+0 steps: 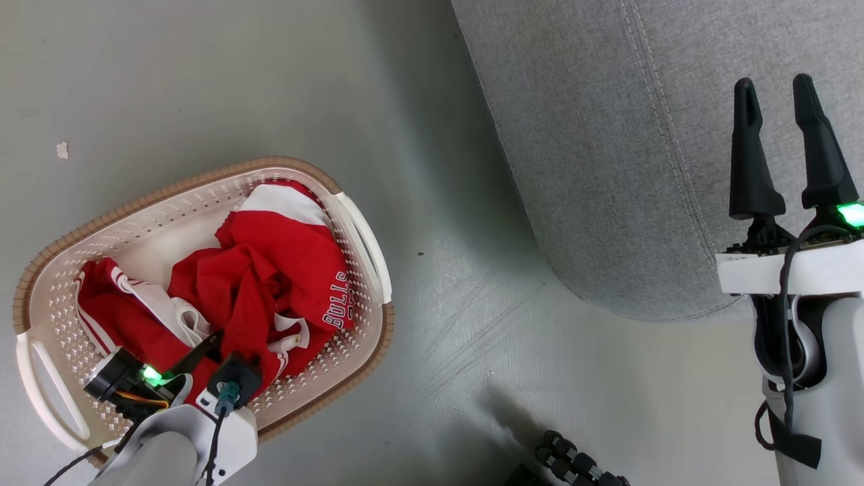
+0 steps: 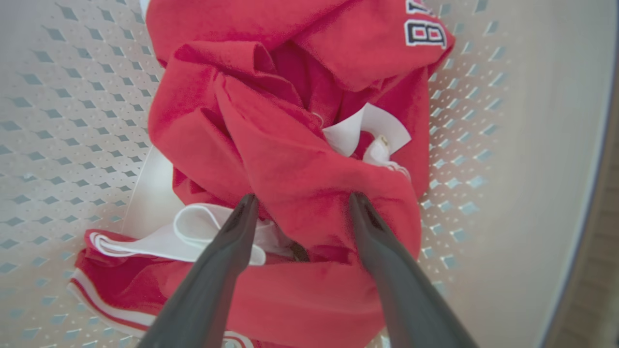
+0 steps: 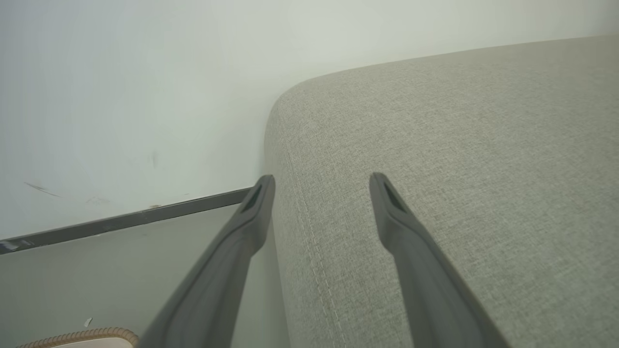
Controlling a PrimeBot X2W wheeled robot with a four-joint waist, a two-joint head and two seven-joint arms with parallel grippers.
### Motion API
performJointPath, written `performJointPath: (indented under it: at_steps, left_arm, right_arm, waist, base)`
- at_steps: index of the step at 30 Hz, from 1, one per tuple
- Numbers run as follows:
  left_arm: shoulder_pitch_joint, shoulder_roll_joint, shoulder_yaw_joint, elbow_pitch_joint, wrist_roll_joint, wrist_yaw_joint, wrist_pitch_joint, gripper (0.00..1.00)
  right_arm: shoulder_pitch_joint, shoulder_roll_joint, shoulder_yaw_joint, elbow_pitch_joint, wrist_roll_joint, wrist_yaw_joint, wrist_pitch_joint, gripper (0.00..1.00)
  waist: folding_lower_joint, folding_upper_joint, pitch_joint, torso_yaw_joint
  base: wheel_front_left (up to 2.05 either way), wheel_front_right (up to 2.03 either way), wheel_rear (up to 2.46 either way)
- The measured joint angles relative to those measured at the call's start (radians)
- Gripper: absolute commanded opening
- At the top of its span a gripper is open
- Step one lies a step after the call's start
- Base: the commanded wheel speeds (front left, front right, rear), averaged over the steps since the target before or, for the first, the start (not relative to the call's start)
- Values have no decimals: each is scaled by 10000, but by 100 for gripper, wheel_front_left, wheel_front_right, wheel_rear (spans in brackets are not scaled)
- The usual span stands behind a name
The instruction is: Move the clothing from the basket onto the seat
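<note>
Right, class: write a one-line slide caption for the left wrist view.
The left gripper, fingers apart, either side of a fold of red clothing bunched in the perforated basket.

The head camera looks steeply down from well above the floor (image 1: 202, 81), with the basket (image 1: 54, 297) at eight o'clock and the sofa (image 1: 607, 169) at two o'clock. The left wrist camera sits close, inside the basket, facing along the left claw (image 2: 303, 195) onto the red clothing (image 2: 290, 159), which the head view also shows. The right wrist camera looks nearly level along the right claw (image 3: 321, 176), over the sofa toward a pale wall (image 3: 145, 72). It catches a sliver of the basket's rim at seven o'clock.
</note>
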Motion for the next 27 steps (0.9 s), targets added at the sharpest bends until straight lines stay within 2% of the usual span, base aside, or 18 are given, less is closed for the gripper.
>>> performJointPath:
  at_steps: [1, 2, 3, 4, 20, 27]
  left_arm:
    - [-1, -15, 0, 25, 0, 0, 0, 96]
    - [-12, -42, 0, 46, -2, 0, 0, 31]
    - [-38, -65, 0, 61, -8, -2, -2, 2]
    - [-81, -88, -4, 63, -17, -2, -10, 0]
    - [-481, -364, 144, -284, -385, -13, -293, 0]
    - [-526, -257, 314, -842, -545, -2, -366, 0]
  right_arm:
    - [-44, 0, 0, 4, 0, 0, 0, 100]
    - [-103, 0, 0, 8, 4, 0, 0, 100]
    - [-151, 0, -2, 10, 13, 0, 0, 100]
    - [-167, 0, -10, 12, 38, 0, -2, 100]
    - [-374, 0, -115, 391, 52, 0, -12, 100]
    - [-376, 0, -98, 581, -46, 0, -12, 100]
  waist:
    - [0, 0, 29, -15]
    - [0, 1, 55, -28]
    - [0, 0, 78, -40]
    - [1, 0, 99, -50]
    - [0, 0, -239, 101]
    - [0, 0, -543, 251]
  base:
    - [0, 0, 0]
    - [0, 0, 0]
    - [0, 0, 0]
    - [0, 0, 0]
    - [0, 0, 0]
    - [0, 0, 0]
